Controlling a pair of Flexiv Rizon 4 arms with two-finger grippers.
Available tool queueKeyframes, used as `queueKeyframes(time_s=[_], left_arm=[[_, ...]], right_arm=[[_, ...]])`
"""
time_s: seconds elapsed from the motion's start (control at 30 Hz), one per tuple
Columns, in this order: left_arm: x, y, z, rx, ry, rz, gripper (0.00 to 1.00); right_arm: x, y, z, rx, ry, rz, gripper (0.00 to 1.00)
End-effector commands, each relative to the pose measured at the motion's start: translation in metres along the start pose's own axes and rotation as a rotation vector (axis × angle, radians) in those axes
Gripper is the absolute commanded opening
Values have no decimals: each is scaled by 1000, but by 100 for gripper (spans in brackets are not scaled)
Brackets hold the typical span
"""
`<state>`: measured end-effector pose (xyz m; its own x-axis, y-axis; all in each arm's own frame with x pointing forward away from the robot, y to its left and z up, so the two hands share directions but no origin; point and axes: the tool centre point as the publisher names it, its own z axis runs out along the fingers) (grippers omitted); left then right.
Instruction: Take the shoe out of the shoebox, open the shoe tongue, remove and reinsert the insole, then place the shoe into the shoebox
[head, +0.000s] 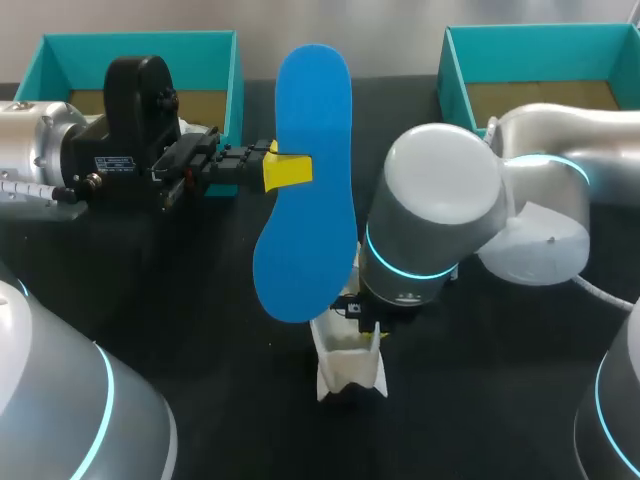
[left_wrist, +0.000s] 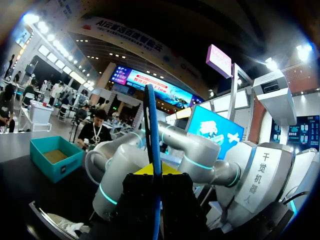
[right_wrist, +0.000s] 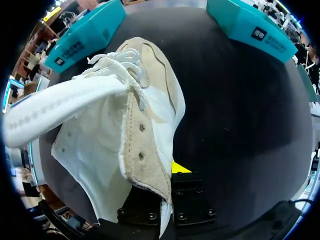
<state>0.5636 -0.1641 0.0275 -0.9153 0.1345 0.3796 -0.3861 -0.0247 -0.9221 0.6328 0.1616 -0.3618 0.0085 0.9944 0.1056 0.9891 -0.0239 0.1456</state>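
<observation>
Yellow-tipped left gripper (head: 280, 170) clenched on blue insole (head: 310, 110), held edge-on at frame centre. Right gripper (right_wrist: 167, 175) grasps white-and-tan shoe (head: 350, 368) by its side wall, lower centre, over black table (head: 200, 330). One teal box (head: 140, 38) upper left, second teal box (head: 455, 85) upper right.

The raised insole (head: 305, 180) and our right arm (head: 440, 215) over the shoe (head: 348, 365) block the middle; we have bare table (head: 220, 340) near left; left box (head: 140, 38) and right box (head: 540, 30) fill far corners.
</observation>
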Motion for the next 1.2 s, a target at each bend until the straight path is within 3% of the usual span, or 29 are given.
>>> queueKeyframes(time_s=[0.03,0.7,0.77,0.8,0.83,1.0,1.2], left_arm=[[-1,0,1,1,1,0,0],[-1,0,1,1,1,0,0],[-1,0,1,1,1,0,0],[-1,0,1,1,1,0,0],[-1,0,1,1,1,0,0],[-1,0,1,1,1,0,0],[-1,0,1,1,1,0,0]], right_arm=[[-7,6,15,28,34,5,0],[-16,8,42,56,79,13,0],[-18,7,43,59,86,17,37],[-18,7,43,58,93,20,73],[-18,7,42,58,93,21,100],[-19,7,27,52,85,41,100],[-19,8,-5,43,93,60,100]])
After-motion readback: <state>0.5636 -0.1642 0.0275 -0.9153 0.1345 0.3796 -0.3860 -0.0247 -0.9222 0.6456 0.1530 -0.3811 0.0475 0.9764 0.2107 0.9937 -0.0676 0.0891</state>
